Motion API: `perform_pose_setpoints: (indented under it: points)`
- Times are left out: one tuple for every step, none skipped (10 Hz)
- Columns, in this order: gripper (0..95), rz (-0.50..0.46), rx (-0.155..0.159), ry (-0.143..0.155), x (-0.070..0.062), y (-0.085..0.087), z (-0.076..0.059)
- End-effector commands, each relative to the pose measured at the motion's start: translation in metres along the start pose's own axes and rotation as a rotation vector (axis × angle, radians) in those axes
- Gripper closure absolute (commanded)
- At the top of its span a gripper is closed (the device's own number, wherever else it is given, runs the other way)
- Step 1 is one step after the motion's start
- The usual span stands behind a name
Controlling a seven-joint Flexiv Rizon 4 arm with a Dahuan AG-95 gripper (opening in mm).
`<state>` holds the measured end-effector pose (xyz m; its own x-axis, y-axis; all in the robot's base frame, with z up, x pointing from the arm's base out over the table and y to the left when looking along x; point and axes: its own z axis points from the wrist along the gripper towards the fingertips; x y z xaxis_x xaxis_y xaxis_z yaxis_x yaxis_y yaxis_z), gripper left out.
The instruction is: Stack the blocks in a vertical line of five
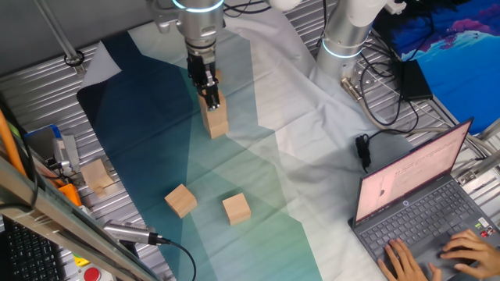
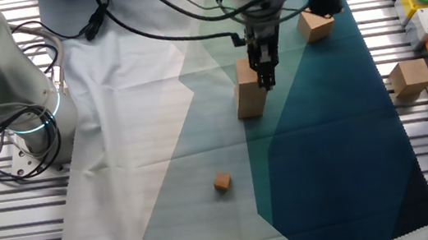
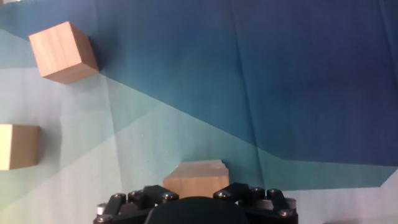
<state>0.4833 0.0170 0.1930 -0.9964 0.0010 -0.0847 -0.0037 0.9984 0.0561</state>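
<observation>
A: Where is the black two-finger gripper (image 1: 211, 97)?

B: Down at the top of a short stack of plain light-tan wooden cubes (image 1: 216, 119) standing on the blue-and-pale-green cloth (image 1: 258, 179). In the other fixed view the same stack (image 2: 248, 89) looks two cubes tall, with the gripper (image 2: 265, 78) hanging just against its upper cube.

A: Is it pinching that cube?

B: I cannot tell — the fingers sit at the cube's upper edge, but no view shows them clearly pressed on its faces. The hand view only shows the cube top (image 3: 196, 178) right above the gripper's housing.

A: And the remaining blocks?

B: Two loose tan wooden cubes lie on the cloth nearer the front — one turned at an angle (image 1: 180, 200), one just beside it (image 1: 236, 208) — well apart from the stack. Another (image 2: 315, 26) rests on the cloth's far edge in the other fixed view.

A: Anything else around?

B: A much smaller tan cube (image 2: 221, 183) on the cloth, a paler cube (image 1: 98, 175) off it on the slatted metal tabletop (image 1: 94, 101), and an open laptop (image 1: 418, 204) with hands (image 1: 402, 260) on its keys.
</observation>
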Motion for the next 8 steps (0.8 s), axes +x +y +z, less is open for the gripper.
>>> perform_pose_setpoints:
  points:
    - [19.0, -0.023, 0.0, -0.001, -0.017, 0.008, -0.006]
    - [19.0, -0.037, 0.001, 0.0, -0.025, 0.012, -0.008]
    - [19.0, -0.081, 0.001, 0.002, -0.041, 0.021, -0.009]
    - [19.0, -0.129, 0.004, 0.003, -0.054, 0.028, -0.007]
    - [19.0, -0.155, 0.008, 0.005, -0.062, 0.033, -0.005]
    - [19.0, -0.197, 0.013, 0.008, -0.077, 0.046, 0.002]
    - [19.0, -0.223, 0.017, 0.012, -0.086, 0.057, 0.012]
    - [19.0, -0.237, 0.017, 0.013, -0.091, 0.065, 0.02]
